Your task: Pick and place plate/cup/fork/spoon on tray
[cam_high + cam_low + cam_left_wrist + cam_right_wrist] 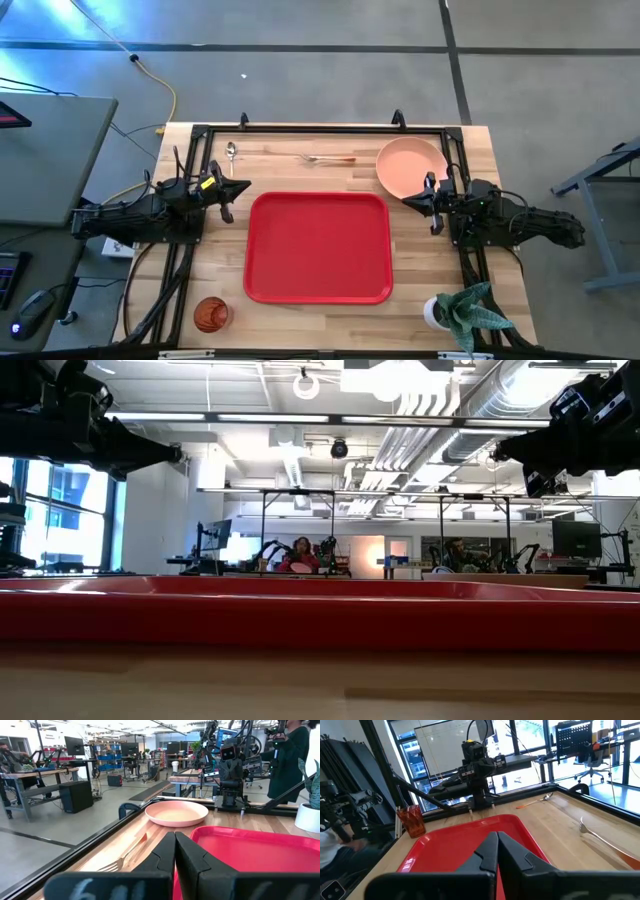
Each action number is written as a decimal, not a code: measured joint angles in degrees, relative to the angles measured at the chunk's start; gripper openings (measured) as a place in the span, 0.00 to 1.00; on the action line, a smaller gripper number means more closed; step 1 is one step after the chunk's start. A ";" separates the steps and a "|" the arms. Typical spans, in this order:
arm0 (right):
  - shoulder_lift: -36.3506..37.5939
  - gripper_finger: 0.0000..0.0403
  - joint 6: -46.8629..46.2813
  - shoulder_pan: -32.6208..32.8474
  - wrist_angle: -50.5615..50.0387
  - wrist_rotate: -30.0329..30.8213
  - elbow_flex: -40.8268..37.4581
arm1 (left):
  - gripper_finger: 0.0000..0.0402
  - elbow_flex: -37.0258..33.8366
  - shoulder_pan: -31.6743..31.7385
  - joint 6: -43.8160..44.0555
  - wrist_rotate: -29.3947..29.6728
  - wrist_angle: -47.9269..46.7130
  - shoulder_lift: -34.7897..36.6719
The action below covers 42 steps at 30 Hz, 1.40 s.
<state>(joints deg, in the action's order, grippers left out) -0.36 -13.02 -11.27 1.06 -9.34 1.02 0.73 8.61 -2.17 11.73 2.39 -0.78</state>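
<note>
Low view: tray (320,610) rim hides tableware; both arms' fingers closed, empty.

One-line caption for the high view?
Both grippers, left and right, shut beside the empty tray; plate, fork, spoon, cup outside it.

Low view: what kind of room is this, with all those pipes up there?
Probably a robotics lab or workshop: bare ceiling ducts, workbenches with monitors, and other robot arms at the back.
</note>
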 joint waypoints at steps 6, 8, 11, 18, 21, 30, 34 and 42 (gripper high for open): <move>0.02 0.00 0.00 0.00 -0.02 -0.02 -0.01 | 0.00 0.00 0.01 0.00 0.00 -0.02 0.01; 0.01 0.00 0.00 0.00 -0.01 -0.01 0.00 | 0.00 0.01 0.01 0.00 -0.01 -0.01 0.01; 0.00 0.00 0.00 0.00 0.00 0.00 0.00 | 0.00 0.01 -0.01 0.00 -0.01 -0.01 0.00; 0.02 0.00 0.00 0.00 0.00 0.00 0.00 | 0.00 -0.02 0.01 0.00 0.00 0.00 -0.01; 0.01 0.00 0.00 0.00 0.00 -0.01 -0.01 | 0.00 0.00 0.00 0.00 -0.01 0.00 0.01; 0.00 0.00 0.00 0.00 -0.02 -0.02 0.00 | 0.00 0.00 0.01 0.00 0.00 0.81 0.01; 0.01 0.00 2.99 0.00 -0.01 0.00 -0.01 | 0.00 0.00 0.00 0.02 -0.01 0.92 0.01; 0.00 0.00 12.94 0.00 0.30 0.10 -0.01 | 0.00 -0.02 0.01 2.48 2.28 0.27 0.01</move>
<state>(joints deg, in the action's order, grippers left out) -0.36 -0.08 -11.27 1.36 -9.25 1.00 0.71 8.62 0.31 14.01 2.66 -0.78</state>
